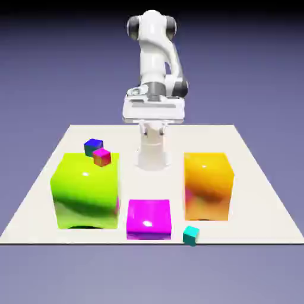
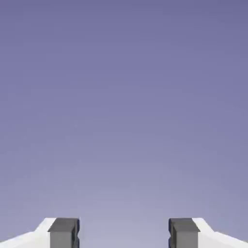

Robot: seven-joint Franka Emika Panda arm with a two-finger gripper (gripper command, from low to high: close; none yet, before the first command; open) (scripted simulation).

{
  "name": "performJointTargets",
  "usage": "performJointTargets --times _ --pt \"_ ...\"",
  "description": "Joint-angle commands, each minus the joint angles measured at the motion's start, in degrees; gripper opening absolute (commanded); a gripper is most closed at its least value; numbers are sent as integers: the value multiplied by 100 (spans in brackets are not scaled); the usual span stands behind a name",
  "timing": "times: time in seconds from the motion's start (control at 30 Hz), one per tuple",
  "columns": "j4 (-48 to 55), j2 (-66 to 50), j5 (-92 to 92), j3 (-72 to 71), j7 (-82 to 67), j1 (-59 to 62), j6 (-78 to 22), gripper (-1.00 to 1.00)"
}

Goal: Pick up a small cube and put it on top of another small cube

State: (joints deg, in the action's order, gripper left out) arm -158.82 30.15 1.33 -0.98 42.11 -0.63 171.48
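The white arm (image 1: 152, 56) folds up over its base near the middle of the pale table (image 1: 148, 184), which probably keeps it clear of the blocks before a reach. The lime-green block (image 1: 87, 193) stands on the exterior view's left and the orange block (image 1: 207, 189) on its right, leaving a lane between them. Nearer the camera, the low magenta block (image 1: 149, 219) partly fills that lane (a likely thing to bump on a low approach). The gripper (image 2: 124, 233) has its fingers spread wide with nothing between them, ready to straddle something small. The teal cube (image 1: 190, 236), the one to handle, sits at the near edge, just beside the magenta block. The blue cube (image 1: 94, 147) and the pink-red cube (image 1: 102, 157) appear by the lime block's far top edge; what supports them I cannot tell.
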Motion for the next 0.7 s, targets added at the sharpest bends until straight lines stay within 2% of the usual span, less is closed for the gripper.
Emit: performJointTargets --times 0.0,0.67 --pt "181 -208 110 -81 -29 4 -210 0" --pt "3791 -4361 2315 -1705 -604 94 -4400 0"
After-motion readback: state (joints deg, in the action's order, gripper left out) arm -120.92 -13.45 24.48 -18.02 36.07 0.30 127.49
